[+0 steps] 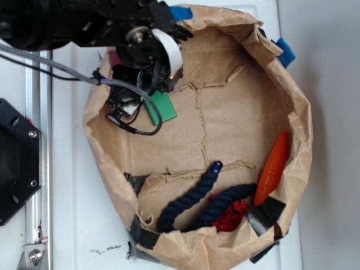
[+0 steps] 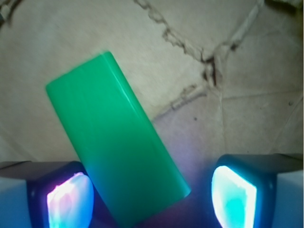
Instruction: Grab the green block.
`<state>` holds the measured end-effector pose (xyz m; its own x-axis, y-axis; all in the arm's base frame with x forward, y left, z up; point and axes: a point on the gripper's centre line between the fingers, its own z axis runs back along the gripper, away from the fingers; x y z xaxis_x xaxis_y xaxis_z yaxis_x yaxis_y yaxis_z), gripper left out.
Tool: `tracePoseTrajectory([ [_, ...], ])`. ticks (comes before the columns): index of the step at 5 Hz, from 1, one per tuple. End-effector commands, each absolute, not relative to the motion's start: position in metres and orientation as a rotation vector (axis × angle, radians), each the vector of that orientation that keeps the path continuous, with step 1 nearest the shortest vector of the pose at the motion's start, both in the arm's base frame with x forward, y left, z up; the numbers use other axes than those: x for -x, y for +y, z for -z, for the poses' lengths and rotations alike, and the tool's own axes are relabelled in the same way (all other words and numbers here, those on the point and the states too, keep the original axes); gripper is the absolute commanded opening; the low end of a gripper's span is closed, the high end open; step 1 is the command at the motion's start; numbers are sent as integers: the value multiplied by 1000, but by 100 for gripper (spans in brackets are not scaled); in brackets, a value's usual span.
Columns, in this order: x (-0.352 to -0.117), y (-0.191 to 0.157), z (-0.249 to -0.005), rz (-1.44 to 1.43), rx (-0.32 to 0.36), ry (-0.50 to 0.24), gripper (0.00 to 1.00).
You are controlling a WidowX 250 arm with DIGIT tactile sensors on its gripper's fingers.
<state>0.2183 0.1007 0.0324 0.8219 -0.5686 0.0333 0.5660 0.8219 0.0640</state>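
Observation:
The green block [image 1: 162, 108] lies flat on the brown paper at the upper left of the paper-lined basin, partly under the black arm. In the wrist view the green block [image 2: 116, 142] lies slanted, with its lower end between my two glowing pads [image 2: 70, 202]. My gripper [image 2: 152, 202] is open, with a gap between the right pad and the block; the left pad is very close to its edge. In the exterior view the gripper [image 1: 147, 94] hangs just above the block's left end.
A brown paper basin [image 1: 304, 112] surrounds the workspace with raised walls. An orange carrot-shaped toy [image 1: 273, 167] leans at the right wall. A dark blue rope [image 1: 194, 198] and a red piece [image 1: 232, 216] lie at the bottom. Blue tape [image 1: 286, 52] marks the rim.

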Motion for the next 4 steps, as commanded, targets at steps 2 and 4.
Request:
tracePoseTrajectory([
  [2, -232, 57, -33, 765, -99, -76, 100],
  [4, -237, 60, -34, 751, -96, -85, 0],
])
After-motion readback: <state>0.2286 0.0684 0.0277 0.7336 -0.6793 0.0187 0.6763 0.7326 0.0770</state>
